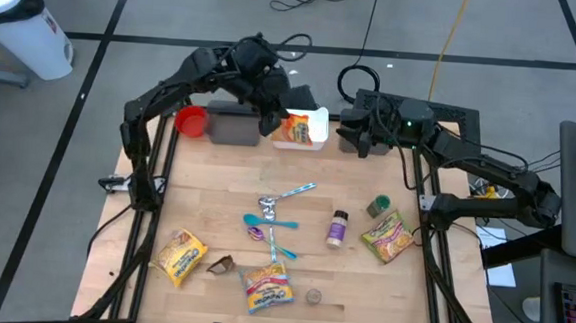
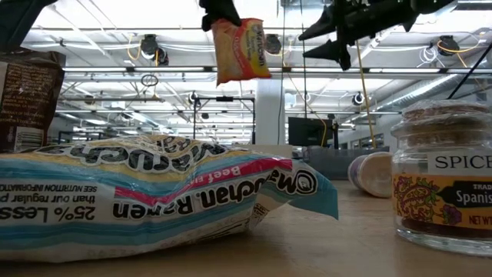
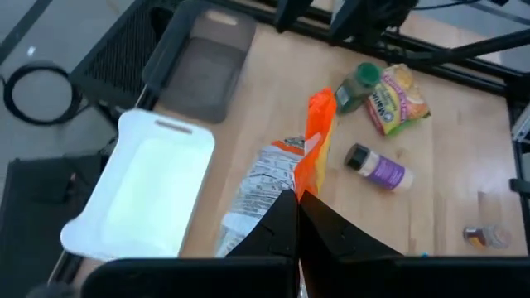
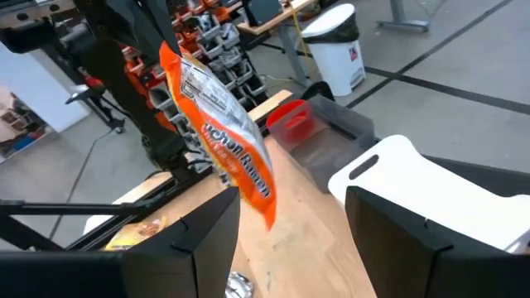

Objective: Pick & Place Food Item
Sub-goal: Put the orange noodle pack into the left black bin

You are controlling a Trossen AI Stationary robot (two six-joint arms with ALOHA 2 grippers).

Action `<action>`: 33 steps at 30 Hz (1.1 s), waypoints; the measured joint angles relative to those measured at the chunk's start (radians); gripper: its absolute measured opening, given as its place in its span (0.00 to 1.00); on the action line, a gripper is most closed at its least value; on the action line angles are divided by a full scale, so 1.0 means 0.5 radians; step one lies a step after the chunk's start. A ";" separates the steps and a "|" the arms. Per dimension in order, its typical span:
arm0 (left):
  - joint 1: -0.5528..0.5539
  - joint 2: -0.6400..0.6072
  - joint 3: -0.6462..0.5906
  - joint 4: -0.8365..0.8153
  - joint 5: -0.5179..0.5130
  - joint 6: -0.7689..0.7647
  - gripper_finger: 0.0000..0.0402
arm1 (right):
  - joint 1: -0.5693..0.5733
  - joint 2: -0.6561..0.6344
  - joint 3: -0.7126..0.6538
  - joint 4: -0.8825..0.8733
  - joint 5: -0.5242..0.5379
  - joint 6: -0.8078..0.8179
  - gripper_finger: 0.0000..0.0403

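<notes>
Orange-and-yellow ramen packet (image 1: 297, 129) hangs from my left gripper (image 1: 270, 123), jaws pinched tight on its top edge, pkt dangling in the air over the white tray (image 1: 316, 135) at the far edge of the tabletop. Low view shows the same pkt (image 2: 241, 49) lifted well clear of the wood, hanging from the dark fingers (image 2: 219, 11). Left wrist cam: the pkt (image 3: 273, 186) is edge-on, clamped at the fingertips, white tray (image 3: 141, 194) under and beside it. Right gripper (image 1: 358, 134) sits just beside the tray near the far right corner, jaws apart, holding nothing; in its wrist cam I see the two fingers (image 4: 186, 240) spread w/ the hanging pkt (image 4: 217, 128) ahead of them and the tray (image 4: 431, 178) off to one side. Grey tray (image 1: 234, 128) and red cup (image 1: 191, 122) sit next to the white one along the far edge. Rest of the tabletop: blue spoons and silver utensils (image 1: 277, 213) mid-table, spice jar w/ purple label (image 1: 336, 228) near them, green-lid jar (image 1: 378, 204) and another noodle pkt (image 1: 391, 236) toward the right edge, yellow pkt (image 1: 181, 256) near the left edge, Maruchan ramen pkt (image 1: 266, 285) at the near edge, small glass jar (image 1: 313, 296) beside it.
</notes>
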 joint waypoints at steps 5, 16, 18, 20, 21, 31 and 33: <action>0.085 -0.002 -0.037 -0.054 -0.003 -0.093 0.00 | 0.002 0.002 -0.117 0.209 0.031 0.101 0.54; 0.089 0.002 -0.259 0.029 -0.181 -0.353 0.00 | 0.002 -0.019 -0.236 0.328 -0.103 0.163 0.53; 0.056 -0.018 -0.327 0.171 -0.165 -0.418 0.00 | 0.003 -0.032 -0.236 0.326 -0.177 0.129 0.53; 0.012 -0.049 -0.412 0.370 -0.153 -0.483 0.00 | 0.004 -0.050 -0.236 0.316 -0.218 0.119 0.53; -0.005 -0.078 -0.462 0.498 -0.155 -0.527 0.00 | 0.003 -0.060 -0.236 0.304 -0.234 0.117 0.53; -0.106 -0.510 -1.121 1.034 -0.286 -0.829 0.00 | 0.002 -0.236 -0.236 0.177 -0.234 0.010 0.52; -0.102 -0.618 -1.243 1.037 -0.314 -0.892 0.00 | 0.002 -0.257 -0.236 0.178 -0.225 -0.002 0.51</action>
